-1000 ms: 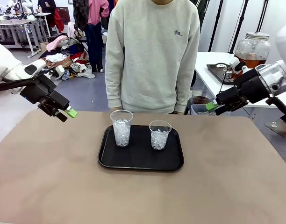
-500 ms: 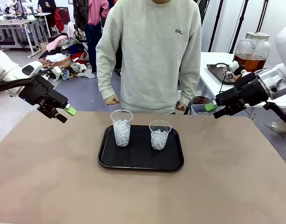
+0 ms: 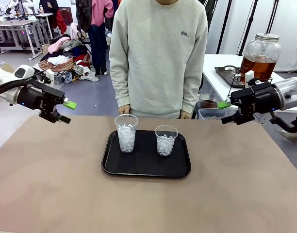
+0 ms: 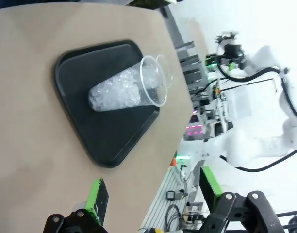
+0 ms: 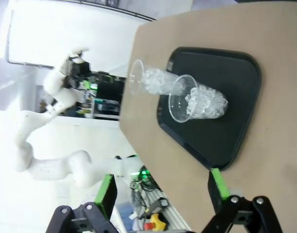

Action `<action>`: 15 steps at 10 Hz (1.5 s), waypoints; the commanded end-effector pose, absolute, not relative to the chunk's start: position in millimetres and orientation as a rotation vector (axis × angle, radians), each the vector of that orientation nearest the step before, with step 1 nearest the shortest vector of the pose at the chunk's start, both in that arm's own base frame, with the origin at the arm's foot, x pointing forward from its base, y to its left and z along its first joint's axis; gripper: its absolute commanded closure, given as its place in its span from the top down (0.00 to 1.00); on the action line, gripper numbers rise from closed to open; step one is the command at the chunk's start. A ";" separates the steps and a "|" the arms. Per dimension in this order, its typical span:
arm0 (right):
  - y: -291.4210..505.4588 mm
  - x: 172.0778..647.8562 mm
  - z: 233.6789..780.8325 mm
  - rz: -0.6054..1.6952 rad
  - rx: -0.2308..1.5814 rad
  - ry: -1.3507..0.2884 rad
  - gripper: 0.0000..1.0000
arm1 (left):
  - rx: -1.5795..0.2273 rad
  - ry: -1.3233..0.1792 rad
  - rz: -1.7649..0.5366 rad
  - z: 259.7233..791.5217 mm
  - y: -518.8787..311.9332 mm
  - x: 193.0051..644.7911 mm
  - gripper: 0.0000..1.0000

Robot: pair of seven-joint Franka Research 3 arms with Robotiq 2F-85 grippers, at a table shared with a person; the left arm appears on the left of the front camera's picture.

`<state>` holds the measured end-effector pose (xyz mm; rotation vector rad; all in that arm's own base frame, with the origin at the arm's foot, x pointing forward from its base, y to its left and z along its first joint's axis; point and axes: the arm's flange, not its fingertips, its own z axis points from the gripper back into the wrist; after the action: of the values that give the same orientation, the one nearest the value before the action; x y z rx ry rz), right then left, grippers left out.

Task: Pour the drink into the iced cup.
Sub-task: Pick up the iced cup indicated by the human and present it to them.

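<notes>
Hovering released, the right gripper [image 3: 225,112] is hanging below the drink [image 3: 258,65]; the left gripper [image 3: 67,112], also released, is hanging well apart.

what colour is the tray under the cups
Black. The tray shows best in the front view.

Drink [image 3: 256,66]: translucent amber-brown, filling roughly the lower half of a round clear glass jar [image 3: 261,48] with a metal lid [image 3: 268,37]. Upright on a white side table [image 3: 211,60], at 2 o'clock from the tray [image 3: 146,169].

Two clear cups packed with ice, upright and apart on that black tray mid-table: taller cup [image 3: 126,133] at 9 o'clock, shorter cup [image 3: 166,141] at 3 o'clock.
</notes>
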<state>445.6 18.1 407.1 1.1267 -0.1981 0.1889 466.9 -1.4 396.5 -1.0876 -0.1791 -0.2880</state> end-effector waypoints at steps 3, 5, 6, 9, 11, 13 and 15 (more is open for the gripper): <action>3.4 466.1 391.8 0.065 1.292 -0.176 1.00 | -1.231 -0.203 -0.219 380.5 5.7 484.6 1.00; 0.4 470.7 384.6 0.056 1.326 -0.154 1.00 | -1.289 -0.169 -0.185 367.0 8.1 492.4 1.00; -0.8 473.2 381.0 0.044 1.340 -0.149 1.00 | -1.308 -0.152 -0.173 361.1 9.2 496.0 1.00; -3.7 478.2 373.3 0.043 1.381 -0.115 1.00 | -1.353 -0.128 -0.163 352.9 11.7 501.2 1.00; -4.0 475.8 375.9 0.038 1.369 -0.123 1.00 | -1.315 -0.114 -0.157 348.9 10.0 496.3 1.00; -3.0 470.7 367.4 0.057 1.349 -0.117 1.00 | -1.315 -0.114 -0.157 348.9 10.0 496.3 1.00; -3.0 470.7 367.4 0.057 1.349 -0.117 1.00 | -1.315 -0.114 -0.157 348.9 10.0 496.3 1.00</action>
<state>471.4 -2.7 367.2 1.3499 -0.1142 0.0604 498.2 10.4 347.6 -1.3189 -0.1111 -0.1569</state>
